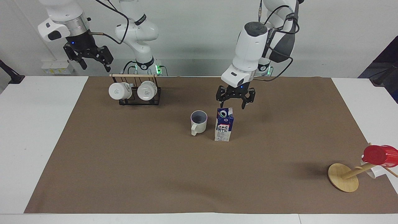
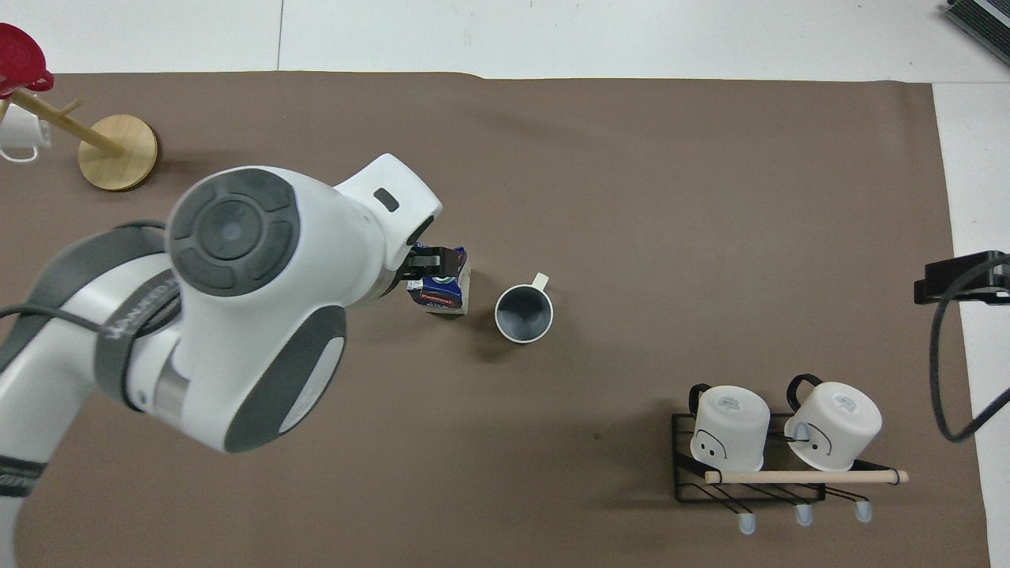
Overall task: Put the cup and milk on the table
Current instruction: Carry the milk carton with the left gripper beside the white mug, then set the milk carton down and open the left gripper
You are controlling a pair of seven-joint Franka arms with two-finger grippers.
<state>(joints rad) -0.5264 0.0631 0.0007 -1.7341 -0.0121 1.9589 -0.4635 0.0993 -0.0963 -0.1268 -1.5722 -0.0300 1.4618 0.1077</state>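
Milk carton (image 1: 224, 125) upright on the worktop (image 1: 43, 124), just beside the mug (image 1: 198, 122). Left gripper (image 1: 235, 99) above the carton, jaws released. Right gripper (image 1: 90, 57) waits, jaws spread, empty. Carton is probably light, squashy: pinch the gable. Mug is rigid, breakable: take the rim.

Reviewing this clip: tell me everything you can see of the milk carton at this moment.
The milk is a small gable-top carton, seemingly of coated card, dark blue above and white with dark print below, with a round white cap. It stands upright on the brown sheet covering the table, beside the cup, toward the left arm's end, not touching it. The left gripper hangs open above it, clear of it.
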